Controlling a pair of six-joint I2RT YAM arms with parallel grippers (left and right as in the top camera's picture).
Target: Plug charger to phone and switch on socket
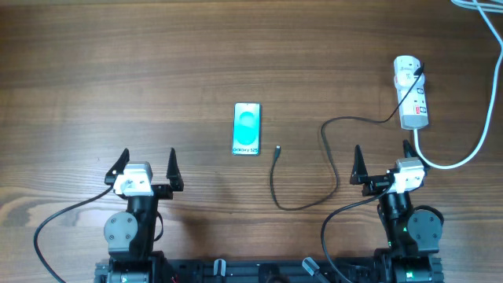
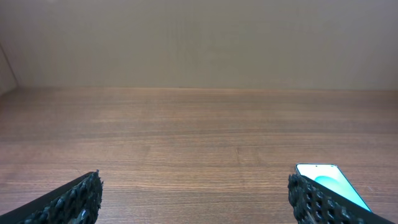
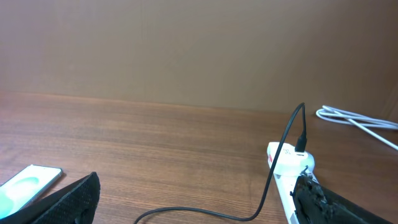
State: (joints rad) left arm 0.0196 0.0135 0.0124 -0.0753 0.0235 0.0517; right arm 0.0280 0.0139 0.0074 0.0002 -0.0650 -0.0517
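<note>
The phone lies flat mid-table with its teal screen up; it also shows at the lower right of the left wrist view and the lower left of the right wrist view. The charger is a thin black cable whose connector tip rests just right of the phone, apart from it. It loops across the table up to a black plug seated in the white socket at the far right. My left gripper and right gripper are open and empty near the front edge.
A thick white cord runs from the socket's near end, curves right and goes up off the table's far right corner. The cord's lower bend passes close to my right gripper. A plain wall stands behind the table.
</note>
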